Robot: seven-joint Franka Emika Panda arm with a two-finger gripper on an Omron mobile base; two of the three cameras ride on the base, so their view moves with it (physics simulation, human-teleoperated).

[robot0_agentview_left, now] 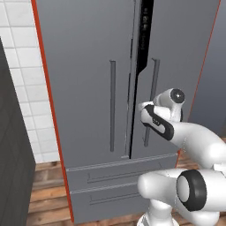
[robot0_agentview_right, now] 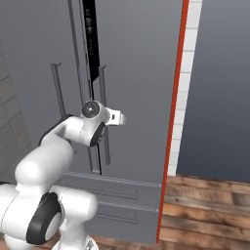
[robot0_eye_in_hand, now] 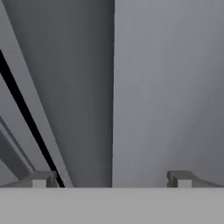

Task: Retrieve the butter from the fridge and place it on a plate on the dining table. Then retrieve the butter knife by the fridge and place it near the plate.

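The fridge [robot0_agentview_left: 88, 88] stands tall ahead, its right door cracked ajar with a dark gap running down the middle. The gripper [robot0_agentview_right: 120, 117] sits right up at the right door's bar handle [robot0_agentview_right: 104, 114], jaws spread wide and gripping nothing. Below are 2 drawers [robot0_agentview_left: 106, 185], both closed, above a wooden floor [robot0_agentview_right: 210, 205].

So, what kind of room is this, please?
Most likely a kitchen: a tall grey French-door fridge with two bottom drawers, white wall tiles beside it, and a wooden floor. The robot's gripper is open, close to the fridge door.
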